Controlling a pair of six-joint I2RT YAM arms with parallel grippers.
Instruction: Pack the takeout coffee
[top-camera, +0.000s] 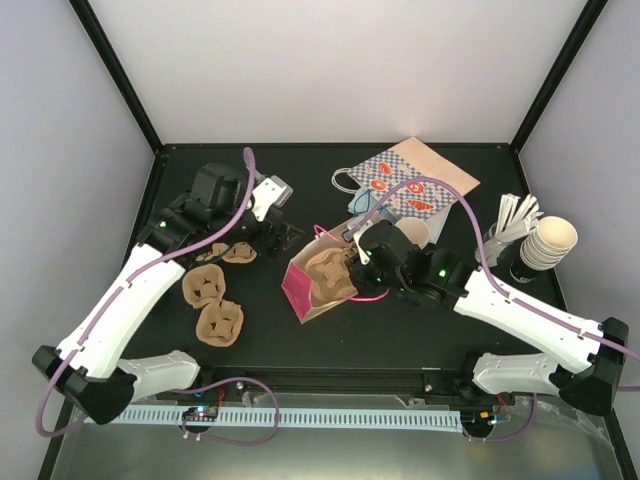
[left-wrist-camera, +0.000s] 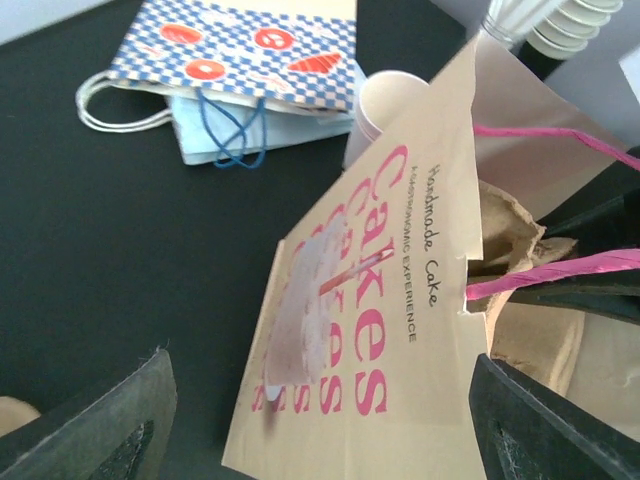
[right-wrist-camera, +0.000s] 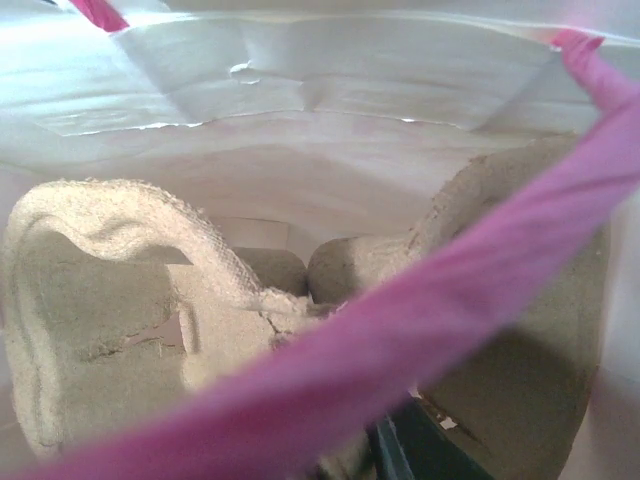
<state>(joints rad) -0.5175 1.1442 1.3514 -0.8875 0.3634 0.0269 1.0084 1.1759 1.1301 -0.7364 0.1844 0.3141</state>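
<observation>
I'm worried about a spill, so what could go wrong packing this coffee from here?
The white paper cup stands close beside the right claw, where the arm could knock it over. The pink bag is tilted, with a pulp cup carrier crowding its mouth, so the cup may catch or tip going in.

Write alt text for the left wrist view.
A tan bag printed "Cakes" in pink fills the middle, tilted, with pink handles and a pulp tray inside at right, framed by the open left gripper. Behind it on the black table are a white cup and a flat checked bag.
</observation>
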